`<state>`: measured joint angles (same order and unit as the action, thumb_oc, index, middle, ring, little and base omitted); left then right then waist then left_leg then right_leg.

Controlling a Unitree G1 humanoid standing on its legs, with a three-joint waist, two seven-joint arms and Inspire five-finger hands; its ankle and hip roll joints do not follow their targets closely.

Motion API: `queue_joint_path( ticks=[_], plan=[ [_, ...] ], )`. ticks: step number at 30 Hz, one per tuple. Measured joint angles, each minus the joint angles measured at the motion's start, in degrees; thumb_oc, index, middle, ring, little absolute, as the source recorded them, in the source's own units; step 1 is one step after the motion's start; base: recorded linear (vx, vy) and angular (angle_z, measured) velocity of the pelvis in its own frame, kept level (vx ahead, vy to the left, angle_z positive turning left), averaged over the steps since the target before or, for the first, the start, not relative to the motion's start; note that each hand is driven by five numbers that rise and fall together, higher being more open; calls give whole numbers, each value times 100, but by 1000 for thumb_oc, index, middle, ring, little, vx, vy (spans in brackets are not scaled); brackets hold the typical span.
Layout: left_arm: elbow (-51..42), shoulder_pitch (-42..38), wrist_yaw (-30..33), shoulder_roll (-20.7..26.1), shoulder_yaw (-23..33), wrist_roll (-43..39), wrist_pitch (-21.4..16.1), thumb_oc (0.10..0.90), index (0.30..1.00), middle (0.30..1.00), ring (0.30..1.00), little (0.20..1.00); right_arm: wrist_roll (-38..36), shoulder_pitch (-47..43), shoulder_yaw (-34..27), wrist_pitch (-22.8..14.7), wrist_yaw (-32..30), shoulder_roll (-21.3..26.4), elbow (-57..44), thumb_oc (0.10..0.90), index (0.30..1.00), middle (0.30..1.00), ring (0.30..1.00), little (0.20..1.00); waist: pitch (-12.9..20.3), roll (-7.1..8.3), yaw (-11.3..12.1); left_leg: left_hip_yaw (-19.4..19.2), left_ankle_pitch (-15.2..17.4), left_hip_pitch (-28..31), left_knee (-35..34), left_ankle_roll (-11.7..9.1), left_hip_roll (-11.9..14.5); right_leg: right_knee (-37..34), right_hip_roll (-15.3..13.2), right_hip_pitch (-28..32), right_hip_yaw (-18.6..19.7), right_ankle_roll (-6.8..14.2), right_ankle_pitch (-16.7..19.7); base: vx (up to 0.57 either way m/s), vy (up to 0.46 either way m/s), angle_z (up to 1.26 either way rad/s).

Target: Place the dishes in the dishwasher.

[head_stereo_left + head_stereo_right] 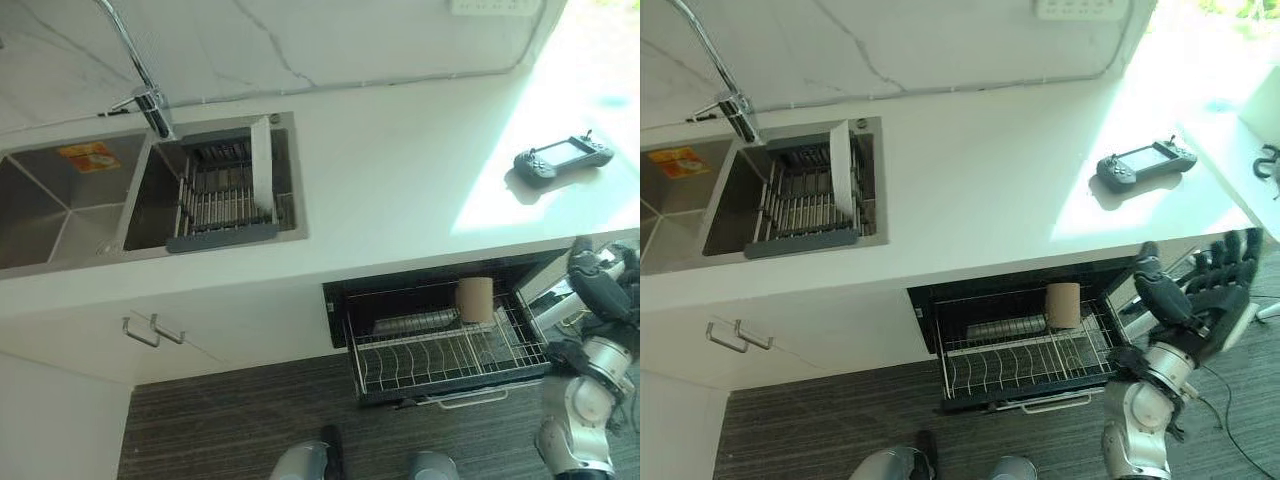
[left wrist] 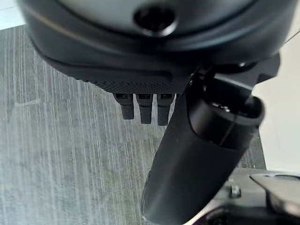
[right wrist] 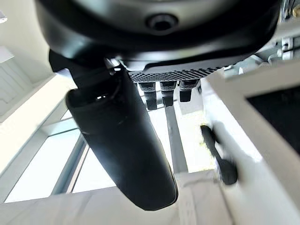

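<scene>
Dishwasher rack [image 1: 445, 360] pulled out w/ cup [image 1: 475, 298] in; plate [image 1: 262, 170] waits in sink rack [image 1: 215, 195]. Right hand [image 1: 1215, 285] fingers spread, empty; left hand [image 2: 145, 61] fingers relaxed. Next: reach plate.

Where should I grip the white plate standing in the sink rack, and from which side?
The white plate stands on edge at the right end of the dark sink rack, its top rim free above the tines. Probably best to pinch that upper rim from above, thumb on one face and fingers on the other, then lift straight up. The right hand is open and empty, off by the dishwasher rack.
</scene>
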<state>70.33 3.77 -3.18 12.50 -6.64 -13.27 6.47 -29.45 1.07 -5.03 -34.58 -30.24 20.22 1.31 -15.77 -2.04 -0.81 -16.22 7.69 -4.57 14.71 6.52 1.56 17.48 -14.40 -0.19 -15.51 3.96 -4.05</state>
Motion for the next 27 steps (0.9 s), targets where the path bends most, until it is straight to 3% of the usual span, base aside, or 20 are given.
queue_joint_path(
  ticks=[2, 5, 9, 11, 12, 13, 14, 15, 16, 18, 19, 22, 23, 24, 25, 26, 27],
  plan=[
    [-134, 45, 2, 46, 17, 2, 78, 800, 900, 900, 900, 900, 6, -127, 103, -6, 102, 1, -154, 800, 900, 900, 900, 900, 71, 43, 78, -257, -10, 63, -188, 33, -7, 170, 223, -169, -254, 120, -101, -32, 112, -82],
    [-154, 48, -16, 124, 1, 7, 185, 800, 900, 900, 900, 900, 4, -154, 92, -4, -44, 15, -151, 800, 900, 900, 900, 900, 129, 149, 67, -260, -21, 49, -292, 49, -115, 348, 726, -180, -158, 105, -426, -10, 50, -9],
    [-276, 136, -138, 130, -13, 7, 165, 800, 900, 900, 900, 900, 13, -177, 83, -5, -166, 150, -149, 800, 900, 900, 900, 900, 173, 144, 92, -237, -147, -218, -199, 160, -291, 805, 1243, -421, -26, -236, -778, -69, -60, 18],
    [-361, 170, -138, 128, -9, 2, 68, 800, 900, 900, 900, 900, 8, -174, 83, 7, -216, 153, -142, 800, 900, 900, 900, 900, 187, 119, 106, -218, -159, -334, -205, 85, -392, 654, 1426, -384, -18, -444, -893, -14, -94, 15],
    [-365, 187, -137, 120, -22, 0, 62, 800, 900, 900, 900, 900, 5, -184, 82, 8, -228, 154, -141, 800, 900, 900, 900, 900, 195, 92, 116, -208, -150, -350, -233, -53, -434, 370, 1528, -257, -26, -547, -923, -30, -120, 12],
    [-409, 176, -137, 163, 15, 0, 61, 800, 900, 900, 900, 900, 5, -185, 102, 7, -223, 124, -149, 800, 900, 900, 900, 900, 212, 308, 104, -186, 92, -554, 164, -535, -575, -81, 1335, -170, 75, -916, -784, -45, -179, 6],
    [-406, 116, -157, 145, 89, -6, 64, 800, 900, 900, 900, 900, 8, -288, 85, -5, -212, 117, -90, 800, 900, 900, 900, 900, 188, 286, 105, 210, 501, -1002, 1360, 108, -378, -43, 1268, -278, 76, -674, -744, -39, -183, -18],
    [-412, 213, -170, 104, 129, -2, 54, 800, 900, 900, 900, 900, 0, -304, 107, 28, -209, 108, -95, 800, 900, 900, 900, 900, 287, 94, 135, 944, 823, -1124, 1959, -371, 268, 228, 1413, -442, 94, -554, -788, -37, -215, -15],
    [-369, 191, -161, 45, 136, 11, 52, 800, 900, 900, 900, 900, 5, -298, 77, -11, -213, 133, -113, 800, 900, 900, 900, 900, 267, 58, 72, 1090, 827, -1012, 1687, -489, 205, 459, 1312, -565, 172, -436, -889, -20, -165, -14],
    [-396, 215, -106, 3, 88, 17, 65, 800, 900, 900, 900, 900, -8, -236, 43, 137, -102, 128, -144, 800, 900, 900, 900, 900, 286, 107, -42, 1037, 365, -720, 954, -449, -123, 462, 1275, -592, 383, -520, -1015, -2, -125, 29],
    [-385, 224, -86, -53, 93, 1, 85, 800, 900, 900, 900, 900, -15, -224, -19, 273, 105, 183, -150, 800, 900, 900, 900, 900, 280, 50, -82, 1037, 232, -641, 725, -369, -235, 276, 1332, -514, 521, -553, -892, 18, -73, 39],
    [-406, 377, -68, -108, 224, -150, 110, 800, 900, 900, 900, 900, -135, -107, 51, 842, 723, 286, -91, 800, 900, 900, 900, 900, 283, 46, -21, 882, 22, -309, 86, -524, -384, 158, 1166, -427, 549, -498, -762, 10, 1, 24],
    [-404, 436, -23, -121, 238, -208, 108, 800, 900, 900, 900, 900, -225, -112, 156, 931, 946, 303, -19, 800, 900, 900, 900, 900, 277, 52, -9, 887, -216, -236, 12, -579, -391, 219, 1128, -434, 575, -502, -766, 19, 128, 13],
    [-394, 477, 50, -146, 256, -218, 97, 800, 900, 900, 900, 900, -235, -126, 277, 984, 1086, 295, 96, 800, 900, 900, 900, 900, 272, 67, 16, 890, -222, -222, 47, -567, -385, 275, 1111, -438, 583, -529, -803, 28, 138, 3],
    [-342, 452, 86, -184, 360, -227, 95, 800, 900, 900, 900, 900, -228, -130, 405, 1045, 1215, 300, 188, 800, 900, 900, 900, 900, 256, 77, 88, 865, -184, -344, 277, -720, -310, 272, 1106, -409, 627, -596, -815, 98, 163, -5],
    [-284, 325, 126, -251, 554, -228, 111, 800, 900, 900, 900, 900, -224, -115, 511, 1173, 1381, 285, 215, 800, 900, 900, 900, 900, 172, 160, 180, 892, -93, -749, 765, -853, -160, 141, 1092, -373, 554, -738, -714, 65, 206, 8],
    [-231, 287, 136, -254, 696, -232, 113, 800, 900, 900, 900, 900, -210, -112, 550, 1217, 1498, 298, 215, 800, 900, 900, 900, 900, 145, 185, 220, 911, -105, -1033, 775, -873, 109, 37, 1086, -322, 479, -715, -712, 87, 236, 22]
  ],
)
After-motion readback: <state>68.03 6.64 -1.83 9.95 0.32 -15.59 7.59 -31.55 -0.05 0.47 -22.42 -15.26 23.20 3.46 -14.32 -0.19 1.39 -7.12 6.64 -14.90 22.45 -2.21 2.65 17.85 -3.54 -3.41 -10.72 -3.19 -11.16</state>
